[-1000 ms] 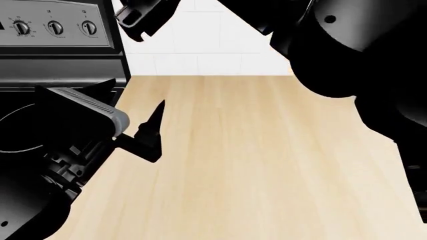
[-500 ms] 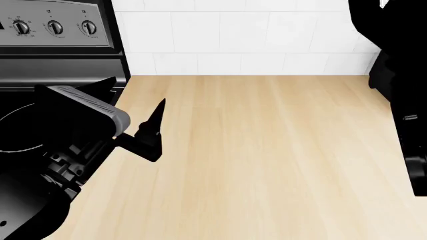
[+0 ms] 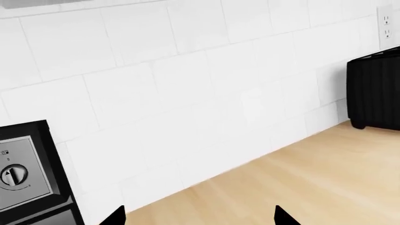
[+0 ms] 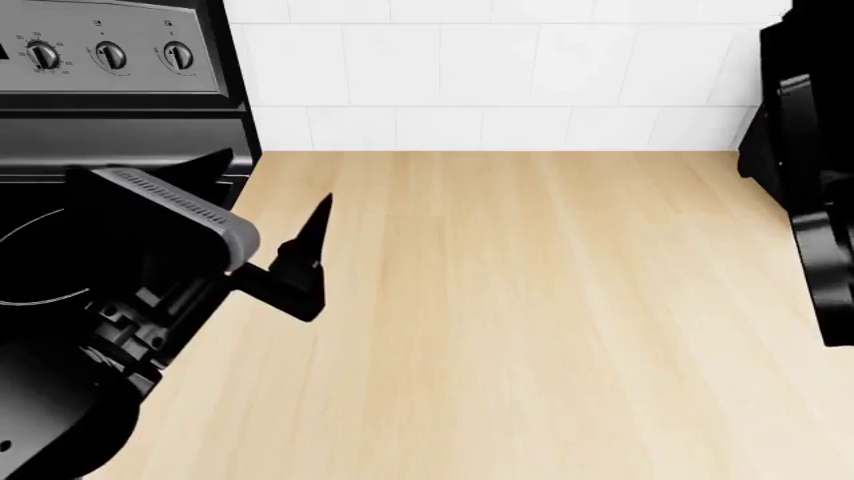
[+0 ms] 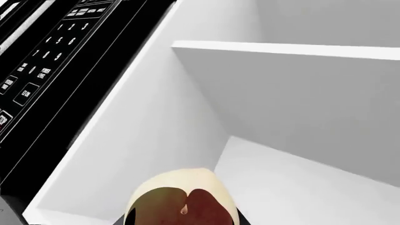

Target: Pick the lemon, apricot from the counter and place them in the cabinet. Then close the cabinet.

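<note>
Apricot point(image 5: 181, 199) is being pinched by the right end effector point(image 5: 181, 218), needing a push into the open cabinet point(image 5: 300, 98) next.

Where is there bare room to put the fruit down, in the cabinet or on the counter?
The white cabinet's lower shelf floor is bare, bordered by its left side wall and the upper shelf. The light beige wood-grain counter is bare between the black stove and a black appliance. Only the right hand, holding the pale cream apricot, crowds the cabinet's opening.
</note>
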{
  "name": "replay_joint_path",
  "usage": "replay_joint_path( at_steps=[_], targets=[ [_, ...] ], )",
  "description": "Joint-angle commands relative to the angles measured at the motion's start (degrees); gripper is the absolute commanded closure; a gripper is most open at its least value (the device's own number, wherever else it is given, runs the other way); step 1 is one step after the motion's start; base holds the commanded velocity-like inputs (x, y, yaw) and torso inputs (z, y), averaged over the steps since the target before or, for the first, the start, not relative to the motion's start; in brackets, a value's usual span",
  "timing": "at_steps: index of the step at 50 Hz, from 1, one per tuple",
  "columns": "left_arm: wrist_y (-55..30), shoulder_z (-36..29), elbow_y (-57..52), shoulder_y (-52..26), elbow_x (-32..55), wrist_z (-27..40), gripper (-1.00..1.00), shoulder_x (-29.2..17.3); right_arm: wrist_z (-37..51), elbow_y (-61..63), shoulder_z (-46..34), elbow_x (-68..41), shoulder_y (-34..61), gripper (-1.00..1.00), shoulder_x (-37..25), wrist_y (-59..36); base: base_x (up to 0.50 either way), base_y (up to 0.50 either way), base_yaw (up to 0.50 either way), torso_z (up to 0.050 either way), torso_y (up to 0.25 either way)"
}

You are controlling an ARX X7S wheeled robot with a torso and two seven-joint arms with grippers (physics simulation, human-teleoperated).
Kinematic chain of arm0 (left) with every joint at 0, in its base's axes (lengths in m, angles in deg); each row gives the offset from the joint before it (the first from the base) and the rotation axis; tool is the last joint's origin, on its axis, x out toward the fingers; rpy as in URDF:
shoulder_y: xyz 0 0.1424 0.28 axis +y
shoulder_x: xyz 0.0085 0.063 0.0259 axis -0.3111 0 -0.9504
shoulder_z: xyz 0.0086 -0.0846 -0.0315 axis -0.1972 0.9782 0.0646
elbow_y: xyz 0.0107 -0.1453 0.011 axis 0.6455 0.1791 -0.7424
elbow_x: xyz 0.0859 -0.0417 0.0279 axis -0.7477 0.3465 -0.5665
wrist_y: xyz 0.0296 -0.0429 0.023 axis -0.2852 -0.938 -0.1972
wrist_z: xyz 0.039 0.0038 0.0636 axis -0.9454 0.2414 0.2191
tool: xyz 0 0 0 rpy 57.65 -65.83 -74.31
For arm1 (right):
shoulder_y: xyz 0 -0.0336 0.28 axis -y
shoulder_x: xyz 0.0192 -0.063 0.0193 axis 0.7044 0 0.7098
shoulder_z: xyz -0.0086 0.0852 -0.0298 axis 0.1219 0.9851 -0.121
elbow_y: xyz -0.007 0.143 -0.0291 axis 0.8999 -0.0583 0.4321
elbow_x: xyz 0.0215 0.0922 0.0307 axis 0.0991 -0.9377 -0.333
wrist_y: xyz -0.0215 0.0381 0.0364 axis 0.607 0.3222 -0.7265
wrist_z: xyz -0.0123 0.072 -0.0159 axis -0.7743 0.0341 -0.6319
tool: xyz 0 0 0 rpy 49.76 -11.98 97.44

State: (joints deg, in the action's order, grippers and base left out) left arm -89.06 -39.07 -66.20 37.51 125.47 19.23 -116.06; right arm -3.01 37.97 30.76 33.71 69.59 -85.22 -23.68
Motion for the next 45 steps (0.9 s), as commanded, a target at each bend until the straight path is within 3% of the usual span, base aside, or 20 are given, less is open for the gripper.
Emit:
replay_joint_path(
  at_steps=[1, 5, 11, 19, 28, 41, 42, 45],
  targets=[
    [0.3, 0.6, -0.1, -0.1, 0.6, -0.1, -1.0, -0.4, -5.2, -18.7, -1.7, 4.0, 6.5, 1.0, 4.8, 7.0, 0.0, 0.0, 0.0, 0.0, 0.0],
    [0.2, 0.7, -0.1, -0.2, 0.8, -0.1, -1.0, -0.5, -4.7, -26.8, -8.1, -1.7, 9.9, 1.0, 5.1, 11.8, 0.0, 0.0, 0.0, 0.0, 0.0],
    [0.0, 0.8, -0.2, -0.6, 1.1, 0.0, -1.0, -0.7, -3.3, -37.2, -24.7, -17.7, 14.7, 1.0, 5.1, 18.0, 0.0, 0.0, 0.0, 0.0, 0.0],
    [0.5, 1.0, -1.0, -0.6, 1.2, -0.2, -1.0, -1.1, -2.7, -42.9, -41.0, -34.9, 17.9, 1.0, 5.1, 21.2, 0.0, 0.0, 0.0, 0.0, 0.0],
    [0.6, 1.1, -1.3, -0.3, 1.4, 0.0, -1.0, -1.3, -1.8, -44.9, -47.2, -43.1, 19.5, 1.0, 5.1, 19.3, 0.0, 0.0, 0.0, 0.0, 0.0],
    [1.5, 0.8, -0.8, 0.3, 0.8, -0.3, -1.0, -1.3, -1.4, -45.3, -49.4, -46.6, 19.6, 1.0, 5.1, 14.9, 0.0, 0.0, 0.0, 0.0, 0.0],
    [1.4, 0.9, -0.9, 0.3, 1.0, -0.2, -1.0, -1.4, -1.5, -45.2, -49.5, -46.7, 19.5, -1.0, 5.1, 14.7, 0.0, 0.0, 0.0, 0.0, 0.0],
    [1.5, 0.7, -0.8, 0.3, 0.9, -0.3, -1.0, -1.3, -1.7, -45.0, -49.7, -46.9, 19.6, -1.0, 5.1, 14.4, 0.0, 0.0, 0.0, 0.0, 0.0]
  ],
)
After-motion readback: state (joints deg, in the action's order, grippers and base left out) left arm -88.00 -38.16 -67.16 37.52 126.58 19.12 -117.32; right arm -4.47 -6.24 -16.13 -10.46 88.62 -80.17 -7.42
